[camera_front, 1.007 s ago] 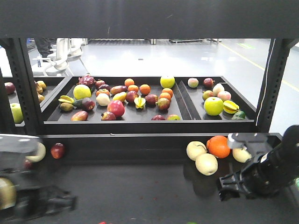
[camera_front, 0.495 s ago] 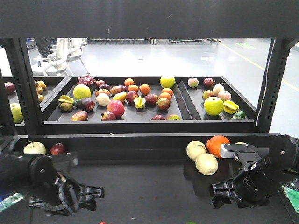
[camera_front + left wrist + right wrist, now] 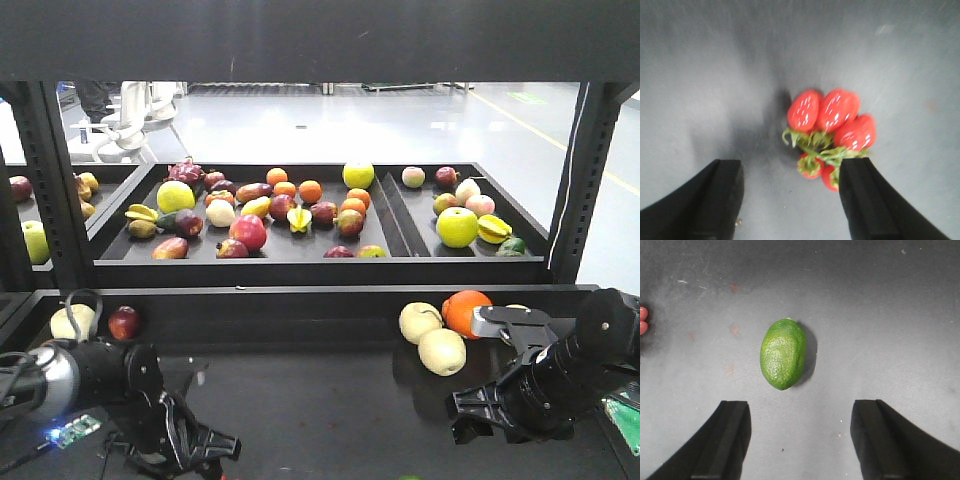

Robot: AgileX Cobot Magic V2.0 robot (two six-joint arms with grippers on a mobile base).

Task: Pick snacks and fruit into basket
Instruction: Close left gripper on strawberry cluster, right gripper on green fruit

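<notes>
Left gripper [image 3: 790, 172]: jaws wide apart, empty, over red strawberry cluster [image 3: 827, 132] on dark shelf surface [image 3: 715, 75], right finger just beside the cluster. Right gripper [image 3: 800, 412]: jaws wide apart, empty, over bumpy green fruit [image 3: 783, 361], clear of both fingers. Farther back, right: orange [image 3: 467, 312] touching cream pears [image 3: 441, 350]. Left: pale apple [image 3: 72, 321] beside dark red apple [image 3: 124, 322]. Farthest: black tray [image 3: 400, 240] holding mixed fruit.
</notes>
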